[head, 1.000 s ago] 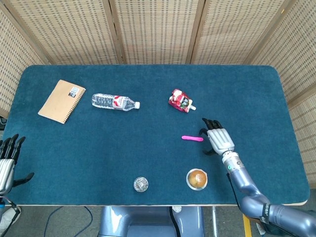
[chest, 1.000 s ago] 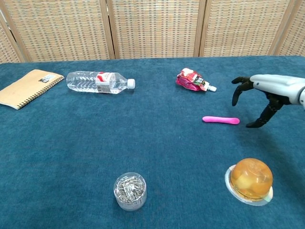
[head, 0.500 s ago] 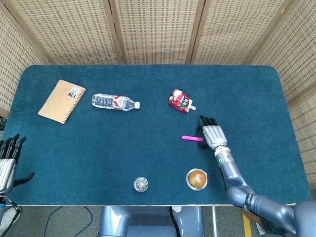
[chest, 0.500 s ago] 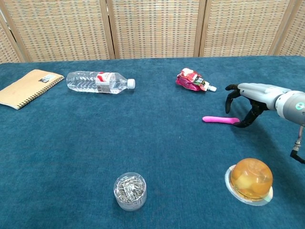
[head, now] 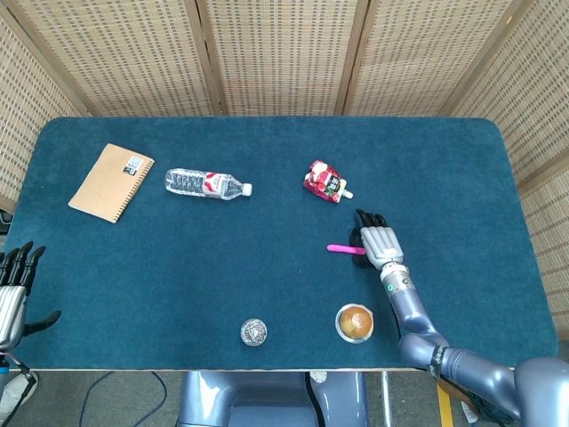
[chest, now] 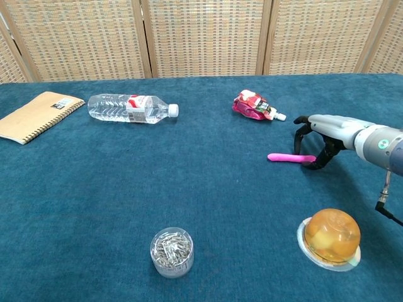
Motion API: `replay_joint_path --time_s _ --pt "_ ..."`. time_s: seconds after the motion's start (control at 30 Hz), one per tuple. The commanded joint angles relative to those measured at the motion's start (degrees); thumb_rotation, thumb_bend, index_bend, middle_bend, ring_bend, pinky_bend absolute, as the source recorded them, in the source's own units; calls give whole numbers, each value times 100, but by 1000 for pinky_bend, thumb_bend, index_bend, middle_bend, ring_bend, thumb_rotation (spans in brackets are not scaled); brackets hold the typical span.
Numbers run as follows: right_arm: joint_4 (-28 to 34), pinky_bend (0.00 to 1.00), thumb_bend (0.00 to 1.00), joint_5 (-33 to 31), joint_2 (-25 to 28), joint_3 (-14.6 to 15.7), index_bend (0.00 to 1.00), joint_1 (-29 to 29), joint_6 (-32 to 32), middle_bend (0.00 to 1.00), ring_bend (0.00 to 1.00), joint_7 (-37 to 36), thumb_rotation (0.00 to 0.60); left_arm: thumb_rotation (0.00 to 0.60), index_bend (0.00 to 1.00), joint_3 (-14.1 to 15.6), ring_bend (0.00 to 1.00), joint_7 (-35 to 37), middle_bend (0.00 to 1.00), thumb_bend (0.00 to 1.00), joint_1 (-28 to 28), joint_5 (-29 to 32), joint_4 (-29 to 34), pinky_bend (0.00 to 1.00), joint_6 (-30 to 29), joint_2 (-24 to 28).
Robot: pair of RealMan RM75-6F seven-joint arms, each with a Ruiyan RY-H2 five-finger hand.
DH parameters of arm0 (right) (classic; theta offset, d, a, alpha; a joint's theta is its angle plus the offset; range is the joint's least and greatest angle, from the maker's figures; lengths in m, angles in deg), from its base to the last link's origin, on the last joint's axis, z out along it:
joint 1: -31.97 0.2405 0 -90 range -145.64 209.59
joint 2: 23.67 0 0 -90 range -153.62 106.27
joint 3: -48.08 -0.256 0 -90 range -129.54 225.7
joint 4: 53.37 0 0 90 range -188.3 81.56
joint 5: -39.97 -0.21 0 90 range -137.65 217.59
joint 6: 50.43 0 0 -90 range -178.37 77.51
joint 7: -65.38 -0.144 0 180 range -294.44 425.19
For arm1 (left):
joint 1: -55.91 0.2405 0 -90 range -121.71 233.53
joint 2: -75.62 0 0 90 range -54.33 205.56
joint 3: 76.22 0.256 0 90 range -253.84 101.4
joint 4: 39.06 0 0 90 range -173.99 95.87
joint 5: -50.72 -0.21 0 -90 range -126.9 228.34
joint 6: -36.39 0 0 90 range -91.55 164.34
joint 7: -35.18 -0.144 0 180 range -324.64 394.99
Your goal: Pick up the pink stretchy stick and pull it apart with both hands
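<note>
On the desk (head: 267, 267), right of centre, pink stretchy stick (chest: 291, 158) lies flat, long axis left-right. Right hand (chest: 320, 130) arched over its right end, fingers spread, not yet pinching. Left hand (head: 12, 289) spread, well apart at the desk's near-left edge.

On the blue surface (chest: 94, 189), the right hand (chest: 321, 135) arches over the near end of the pink stick (chest: 288, 158), fingers curled down around it. A red pouch (chest: 253, 105) lies behind, a water bottle (chest: 131, 107) and notebook (chest: 34, 116) further left, a jelly cup (chest: 330, 238) and a jar of clips (chest: 171, 251) in front.
</note>
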Motion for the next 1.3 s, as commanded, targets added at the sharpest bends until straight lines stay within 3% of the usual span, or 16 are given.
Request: replay_joint_path --time_s 0.03,0.6,0.83,1.3 --pt "-11 0 497 -20 -19 3 487 11 -1 0 0 -14 600 600 0 2 0 -4 0 0 -1 0 0 0 -1 -1" --pt "-111 0 517 -18 -137 47 545 53 69 25 0 -182 600 600 0 14 0 -45 0 0 -10 23 -12 0 8 -30" --pt "-118 0 557 60 -100 85 612 25 146 35 0 -265 600 600 0 21 0 -58 0 0 -10 32 -11 0 11 -39" --pt "385 0 597 236 154 46 652 19 299 62 0 -386 600 600 0 9 0 -83 0 0 -56 88 -28 0 91 -53"
